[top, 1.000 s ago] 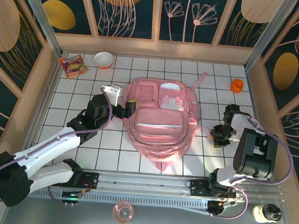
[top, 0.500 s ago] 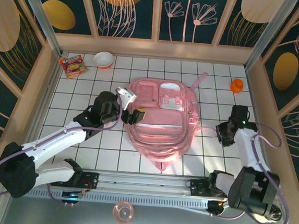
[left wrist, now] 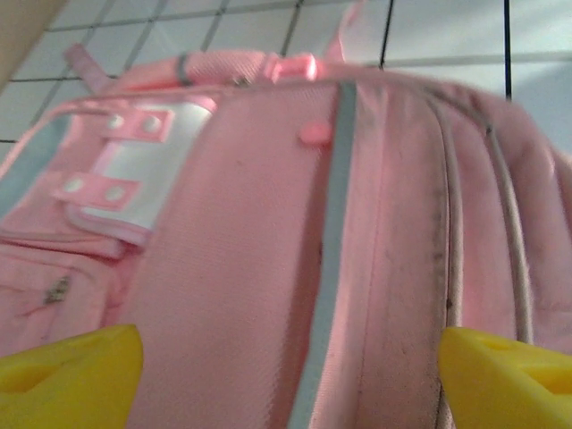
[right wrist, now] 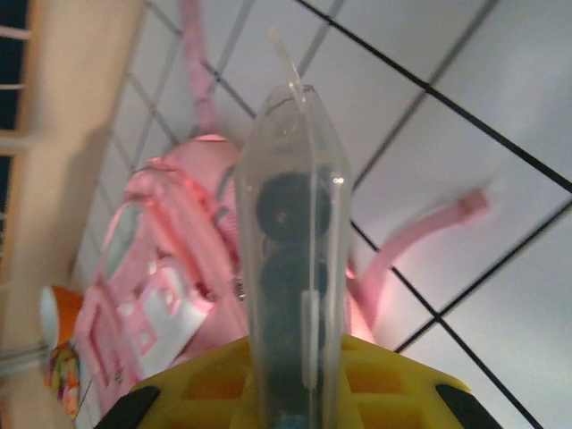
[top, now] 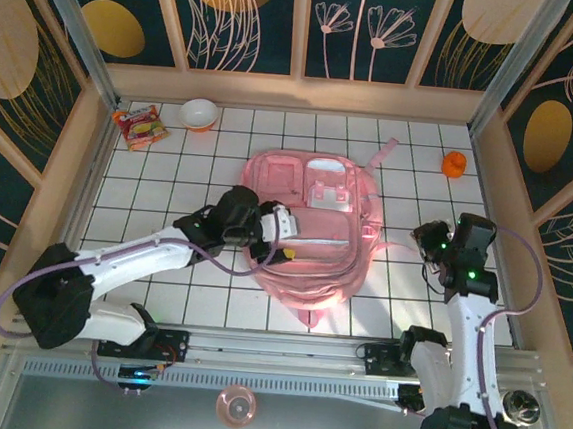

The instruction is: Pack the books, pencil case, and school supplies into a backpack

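Both wrist views, left gripper (left wrist: 286, 375) gaping over backpack (left wrist: 241, 223), right gripper (right wrist: 290, 389) pinching clear packet (right wrist: 290, 214)

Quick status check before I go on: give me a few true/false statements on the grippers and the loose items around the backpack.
1. The left gripper is open above the backpack. True.
2. The right gripper is empty. False: it is shut on a clear packet.
3. The orange object lies on the backpack. False: it sits on the table near the far right corner, apart from the backpack.
4. The snack packet and the bowl sit near the far left corner. True.
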### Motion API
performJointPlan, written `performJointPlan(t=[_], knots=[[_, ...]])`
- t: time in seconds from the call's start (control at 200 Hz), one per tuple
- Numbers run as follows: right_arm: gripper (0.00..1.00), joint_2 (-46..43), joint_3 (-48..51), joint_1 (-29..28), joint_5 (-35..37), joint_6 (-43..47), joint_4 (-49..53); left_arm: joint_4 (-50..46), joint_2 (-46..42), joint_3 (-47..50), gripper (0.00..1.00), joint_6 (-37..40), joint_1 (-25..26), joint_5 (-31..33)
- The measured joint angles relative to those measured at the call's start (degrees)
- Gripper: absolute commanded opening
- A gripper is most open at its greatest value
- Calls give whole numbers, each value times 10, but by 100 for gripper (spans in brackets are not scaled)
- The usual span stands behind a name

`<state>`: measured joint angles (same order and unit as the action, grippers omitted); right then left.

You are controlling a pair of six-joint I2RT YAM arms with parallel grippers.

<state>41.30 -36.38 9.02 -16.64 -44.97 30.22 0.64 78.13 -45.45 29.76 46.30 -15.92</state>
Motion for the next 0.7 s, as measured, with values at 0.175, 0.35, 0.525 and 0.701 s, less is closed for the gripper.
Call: performJointPlan(t=[0.175,0.35,0.525,0.701], knots=[[0,-53,22,0,-45,21,-38,7,45,0,87,37,21,33],[0,-64,33,0,-82,35,-55,28,64,-3,88,43,26,44],[0,-64,35,0,-105,46,-61,26,65,-5,87,43,27,3],[0,-64,46,0,-130,46,-80,0,64,-10,84,32,28,-40]])
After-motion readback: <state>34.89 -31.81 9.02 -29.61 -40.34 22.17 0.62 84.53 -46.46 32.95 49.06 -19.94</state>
